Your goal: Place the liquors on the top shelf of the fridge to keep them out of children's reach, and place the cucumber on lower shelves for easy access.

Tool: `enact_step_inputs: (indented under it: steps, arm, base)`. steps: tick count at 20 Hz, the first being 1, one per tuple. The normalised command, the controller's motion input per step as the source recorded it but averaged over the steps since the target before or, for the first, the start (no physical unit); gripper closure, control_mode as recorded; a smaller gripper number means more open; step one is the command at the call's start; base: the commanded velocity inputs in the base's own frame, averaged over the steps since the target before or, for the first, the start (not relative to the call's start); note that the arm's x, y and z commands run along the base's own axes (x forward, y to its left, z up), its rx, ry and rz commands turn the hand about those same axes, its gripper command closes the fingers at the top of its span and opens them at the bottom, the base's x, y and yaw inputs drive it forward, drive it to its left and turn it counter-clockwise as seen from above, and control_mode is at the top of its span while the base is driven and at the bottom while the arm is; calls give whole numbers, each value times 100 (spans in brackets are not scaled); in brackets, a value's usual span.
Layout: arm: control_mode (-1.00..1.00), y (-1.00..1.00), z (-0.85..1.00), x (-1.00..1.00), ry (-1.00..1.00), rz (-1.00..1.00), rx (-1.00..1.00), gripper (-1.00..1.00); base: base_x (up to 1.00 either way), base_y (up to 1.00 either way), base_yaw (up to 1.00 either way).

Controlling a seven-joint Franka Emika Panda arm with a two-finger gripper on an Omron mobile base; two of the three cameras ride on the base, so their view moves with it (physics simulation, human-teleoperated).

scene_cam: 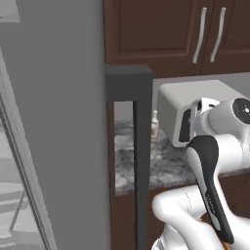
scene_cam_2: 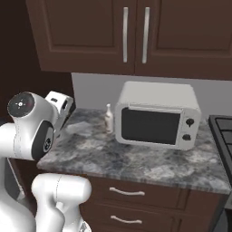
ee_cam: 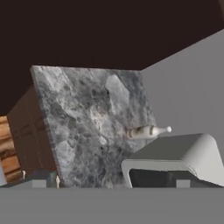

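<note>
Fingers [ee_cam: 39, 178] wide, cream bottle [ee_cam: 146, 131] far off

We see a slim cream-white bottle [scene_cam_2: 108, 118] on a countertop [scene_cam_2: 136, 161] mottled in grey, white and black. The microwave [scene_cam_2: 157, 115] is white with a dark window. The cabinets [scene_cam_2: 136, 34] are dark brown with silver handles [scene_cam_2: 125, 35], and the fridge door [scene_cam: 53, 122] is plain grey.

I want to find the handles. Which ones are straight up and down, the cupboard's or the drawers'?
The upper cupboard handles stand upright, long and silver. The drawer handles below the counter lie sideways.
</note>
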Motion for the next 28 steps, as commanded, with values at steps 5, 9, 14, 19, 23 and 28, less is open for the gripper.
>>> enact_step_inputs:
  steps: [5, 9, 14, 19, 23, 28]
  arm:
    - [100, 0, 0, 0, 0, 0, 0, -100]
    - [100, 0, 0, 0, 0, 0, 0, -100]
    - [100, 0, 0, 0, 0, 0, 0, -100]
    - [-100, 6, -17, 11, -6, 1, -1, -100]
    - [-100, 9, -28, 11, -6, 1, -5, -100]
    - [-100, 22, -43, 14, -2, 1, -12, -100]
  base:
    - [46, -45, 8]
    - [39, -39, 5]
    - [32, -7, 4]
    - [5, 0, 0]
    - [0, 0, 0]
    - [0, 0, 0]
